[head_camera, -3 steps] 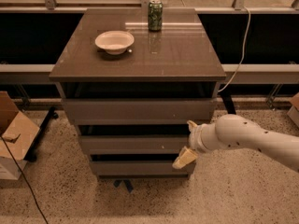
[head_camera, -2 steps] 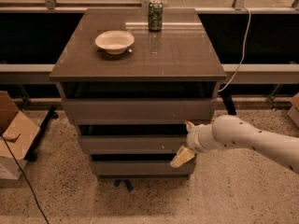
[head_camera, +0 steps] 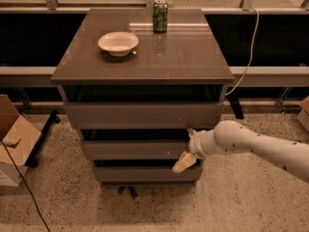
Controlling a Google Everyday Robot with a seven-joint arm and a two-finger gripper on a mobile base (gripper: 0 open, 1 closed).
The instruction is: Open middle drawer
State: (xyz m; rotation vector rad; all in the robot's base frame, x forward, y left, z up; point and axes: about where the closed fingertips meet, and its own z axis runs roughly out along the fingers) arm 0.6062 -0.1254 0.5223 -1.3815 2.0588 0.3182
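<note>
No text, label, brand, number or sign can be read. The markings on the green can, set on the table, are not legible. The claw is seen at the right end of the middle drawer.

Change over the last second: the gripper has edged slightly leftward along the right end of the middle drawer.

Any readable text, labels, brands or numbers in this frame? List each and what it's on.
None can be read.
Can: green printed label, too blurred to read.
Bowl, cardboard box, cabinet top: no text visible.
Gripper, at the right end of the middle drawer: no markings visible.
</note>
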